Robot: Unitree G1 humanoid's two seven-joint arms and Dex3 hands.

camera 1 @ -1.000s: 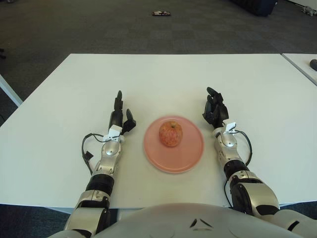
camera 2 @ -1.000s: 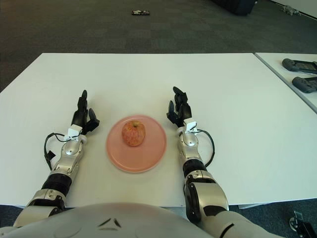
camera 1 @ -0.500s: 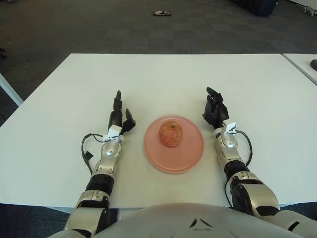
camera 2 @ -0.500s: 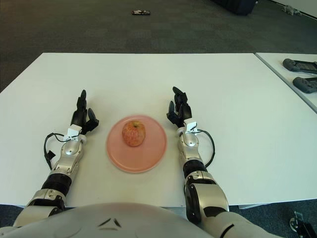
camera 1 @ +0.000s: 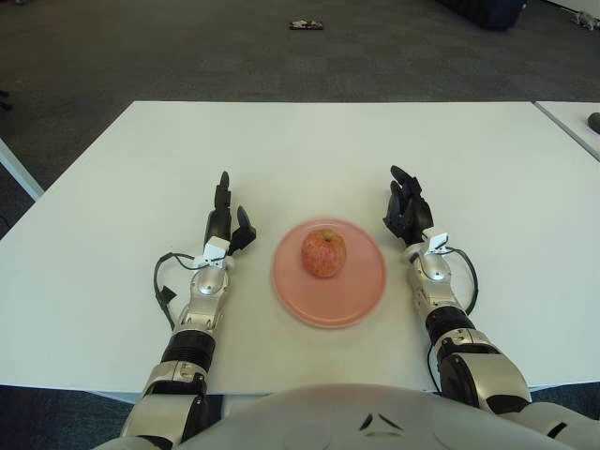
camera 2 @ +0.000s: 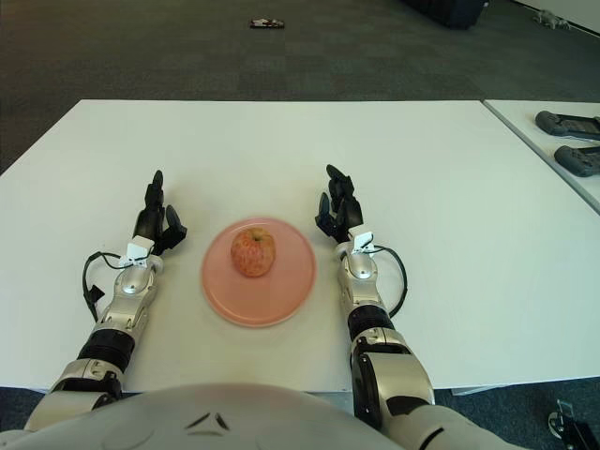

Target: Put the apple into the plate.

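A red-yellow apple [camera 1: 323, 252] stands upright on the pink plate [camera 1: 349, 303], slightly behind its middle, near the front of the white table [camera 1: 309, 150]. My left hand [camera 1: 225, 214] shows just left of the plate, fingers extended and holding nothing. To the right of the plate is my right hand [camera 1: 406, 208], its fingers loosely spread and empty. Neither hand touches the apple or the plate.
A second white table [camera 2: 562, 141] stands to the right with two dark controllers [camera 2: 567, 122] on it. A small dark object [camera 1: 306, 25] lies on the carpet far behind.
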